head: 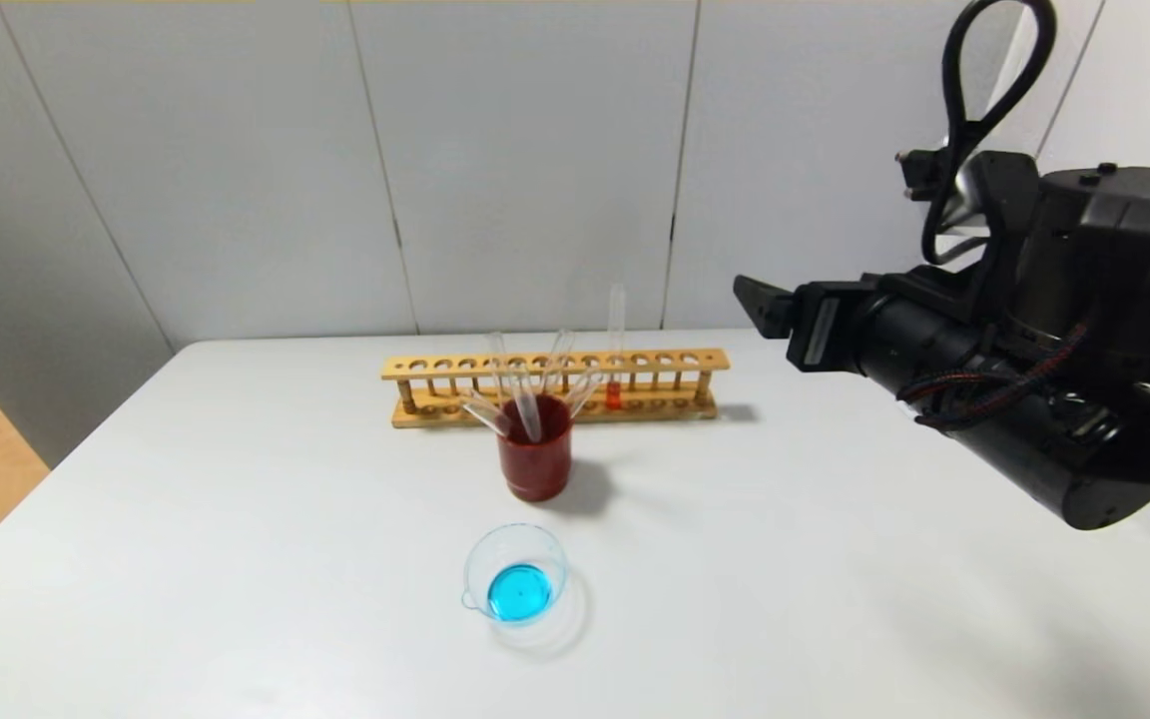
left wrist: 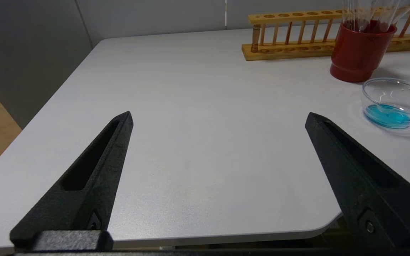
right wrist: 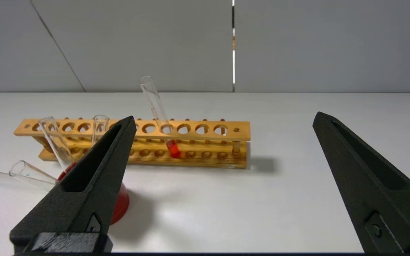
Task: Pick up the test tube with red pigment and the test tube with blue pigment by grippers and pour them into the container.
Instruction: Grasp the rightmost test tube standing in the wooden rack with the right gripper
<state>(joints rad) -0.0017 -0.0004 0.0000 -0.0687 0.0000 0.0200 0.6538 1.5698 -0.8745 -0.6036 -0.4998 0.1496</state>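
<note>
The left gripper [left wrist: 219,119] sits nearest, held well above the near-left corner of the surface [head: 236,519], its fingers [left wrist: 94,170] spread wide and holding nothing; it poses little hazard while idle. Taking the red cup [head: 535,449] as the centre of the clock, the container [head: 515,574] stands at six o'clock, apart from the cup, already holding a shallow pool of blue liquid; no tube with blue liquid can be seen anywhere, so the blue pour appears done. The cup itself holds several clear tubes [head: 520,394] splayed outward, some leaning low over its rim. At about one o'clock, in the wooden rack [head: 555,384] just behind the cup, stands the test tube with red pigment [head: 615,345], a little red liquid at its bottom; the right wrist view shows it leaning rather than upright. The right gripper [head: 765,305] hangs at roughly three o'clock, raised well above the surface, fingers [right wrist: 94,174] fully apart and empty, facing the rack. Judged risks: the lean may cause the fingers to close off-centre and twist the tube against its hole, dragging the rack; a low approach could clip the splayed tubes and tip the cup; a hard grip could crack glass; a hasty tilt could spill red short of the container.
</note>
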